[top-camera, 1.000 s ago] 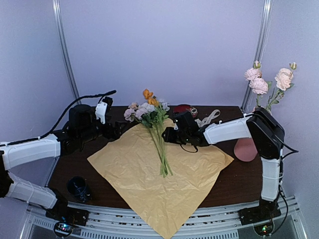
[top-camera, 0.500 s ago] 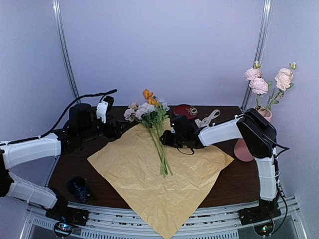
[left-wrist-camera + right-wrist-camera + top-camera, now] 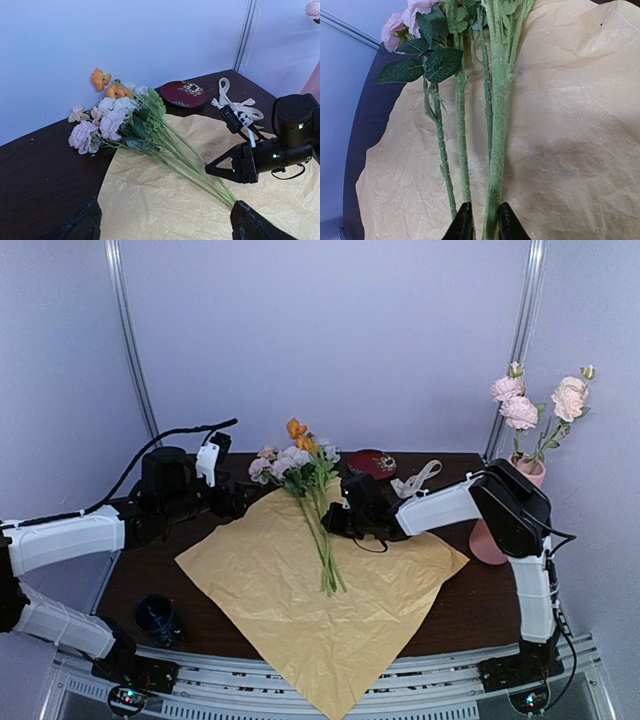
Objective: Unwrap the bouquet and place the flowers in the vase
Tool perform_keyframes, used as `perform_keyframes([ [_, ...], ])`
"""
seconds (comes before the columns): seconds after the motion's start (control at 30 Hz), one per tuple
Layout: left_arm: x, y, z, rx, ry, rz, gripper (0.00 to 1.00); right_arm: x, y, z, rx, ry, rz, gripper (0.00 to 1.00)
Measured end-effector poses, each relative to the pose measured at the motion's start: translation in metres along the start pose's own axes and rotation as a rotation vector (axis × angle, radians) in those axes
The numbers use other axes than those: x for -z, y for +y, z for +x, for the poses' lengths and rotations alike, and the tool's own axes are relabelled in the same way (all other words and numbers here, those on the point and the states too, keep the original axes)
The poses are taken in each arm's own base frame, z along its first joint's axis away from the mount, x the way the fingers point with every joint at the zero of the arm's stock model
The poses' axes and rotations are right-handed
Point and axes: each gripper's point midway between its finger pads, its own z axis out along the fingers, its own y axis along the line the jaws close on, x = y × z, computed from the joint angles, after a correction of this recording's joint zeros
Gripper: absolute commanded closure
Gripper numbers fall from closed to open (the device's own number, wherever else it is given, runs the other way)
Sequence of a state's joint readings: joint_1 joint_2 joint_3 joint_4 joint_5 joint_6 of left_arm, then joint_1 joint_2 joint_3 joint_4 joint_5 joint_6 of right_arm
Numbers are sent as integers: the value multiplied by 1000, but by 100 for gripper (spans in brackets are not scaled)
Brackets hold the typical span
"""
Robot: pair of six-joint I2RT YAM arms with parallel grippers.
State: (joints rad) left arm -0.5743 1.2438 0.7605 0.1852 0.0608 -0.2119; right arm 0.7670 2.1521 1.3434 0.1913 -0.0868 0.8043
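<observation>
The flowers (image 3: 298,462) lie on the unfolded tan paper (image 3: 300,620) on the desk (image 3: 480,605); the right hand (image 3: 482,225) pinches a green stem, the left hand (image 3: 167,225) gapes wide near the blooms. The pink vase (image 3: 488,542) stands well apart at the right

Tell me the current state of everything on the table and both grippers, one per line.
paper: unwrapped, spread flat
flowers: lying loose on the paper
ribbon: untied
vase: upright, holding pink blooms
right gripper: closed around one stem
left gripper: open, holding nothing
blue cup: upright
</observation>
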Motion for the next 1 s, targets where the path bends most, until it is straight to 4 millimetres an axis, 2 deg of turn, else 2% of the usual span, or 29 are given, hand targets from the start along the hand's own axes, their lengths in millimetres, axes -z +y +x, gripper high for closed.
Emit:
perform_keyframes([
  [0.13, -1, -1, 1, 1, 3, 5, 8, -4, -2, 4, -16, 10, -4, 84],
  [0.3, -2, -1, 2, 2, 7, 7, 8, -6, -6, 8, -34, 20, -3, 100],
  [0.47, -2, -1, 3, 4, 9, 7, 8, -4, -6, 7, -54, 8, -20, 100],
  [0.6, -2, -1, 2, 4, 8, 5, 8, 6, -5, 4, -65, -5, -32, 100],
  [0.77, -2, 0, 2, 0, 7, -2, 8, 30, 19, -22, -71, -69, -100, 100],
  [1.0, 2, 6, -2, -21, -4, -38, 8, 82, 66, -68, -80, -206, -256, 100],
])
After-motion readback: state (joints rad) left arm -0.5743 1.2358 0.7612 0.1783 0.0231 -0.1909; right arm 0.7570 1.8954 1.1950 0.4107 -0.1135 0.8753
